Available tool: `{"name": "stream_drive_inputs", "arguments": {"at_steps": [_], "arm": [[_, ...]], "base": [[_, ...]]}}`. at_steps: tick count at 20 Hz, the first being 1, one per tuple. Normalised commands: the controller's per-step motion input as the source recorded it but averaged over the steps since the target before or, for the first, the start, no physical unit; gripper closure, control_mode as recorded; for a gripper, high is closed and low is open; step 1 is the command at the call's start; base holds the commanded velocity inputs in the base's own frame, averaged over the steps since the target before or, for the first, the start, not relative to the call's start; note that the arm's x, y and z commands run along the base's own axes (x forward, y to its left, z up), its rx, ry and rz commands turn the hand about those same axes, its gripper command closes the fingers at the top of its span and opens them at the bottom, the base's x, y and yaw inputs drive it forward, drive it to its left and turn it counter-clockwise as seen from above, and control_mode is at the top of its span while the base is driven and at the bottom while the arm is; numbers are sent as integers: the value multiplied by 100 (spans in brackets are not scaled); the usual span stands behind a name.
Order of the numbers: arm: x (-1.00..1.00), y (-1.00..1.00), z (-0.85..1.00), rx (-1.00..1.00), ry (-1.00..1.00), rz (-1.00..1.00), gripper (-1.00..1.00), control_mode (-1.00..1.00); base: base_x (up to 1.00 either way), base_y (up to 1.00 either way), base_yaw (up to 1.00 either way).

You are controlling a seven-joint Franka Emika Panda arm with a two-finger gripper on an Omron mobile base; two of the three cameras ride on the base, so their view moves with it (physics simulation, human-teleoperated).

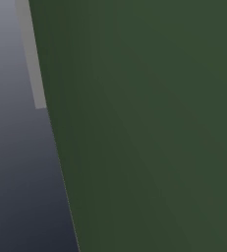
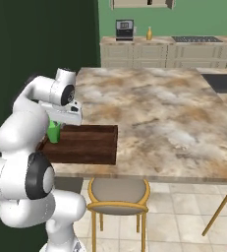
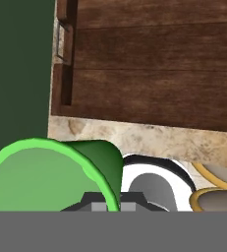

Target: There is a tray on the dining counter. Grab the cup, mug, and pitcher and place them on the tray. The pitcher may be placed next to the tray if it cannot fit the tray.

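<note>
My gripper (image 2: 57,124) is shut on the wall of the green cup (image 2: 53,133) and holds it upright at the left end of the dark wooden tray (image 2: 85,145). I cannot tell whether the cup touches the tray. In the hand view the cup's (image 3: 41,179) open mouth sits close at the lower left, its rim pinched between the fingertips (image 3: 99,205), with the tray's planks (image 3: 154,74) beyond. The tray lies at the near left corner of the dining counter (image 2: 164,113). The yellow pitcher (image 2: 149,33) stands on the far back counter. The mug is out of view.
A round stool (image 2: 119,194) with yellow legs stands under the counter's near edge, below the tray; its seat (image 3: 218,199) also shows in the hand view. A dark green wall (image 1: 149,128) rises close on the left. A coffee machine (image 2: 125,29) sits near the pitcher.
</note>
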Motion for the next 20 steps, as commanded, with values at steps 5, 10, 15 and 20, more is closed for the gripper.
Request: {"name": "stream_drive_inputs", "arguments": {"at_steps": [5, 10, 15, 20], "arm": [[29, 21, -34, 0, 0, 0, 100, -100], [18, 16, -21, 0, 0, 0, 100, -100], [26, 15, -11, 0, 0, 0, 100, -100], [35, 14, -19, 0, 0, 0, 100, -100]], "base": [[0, 0, 0], [0, 0, 0], [0, 0, 0], [0, 0, 0]]}}
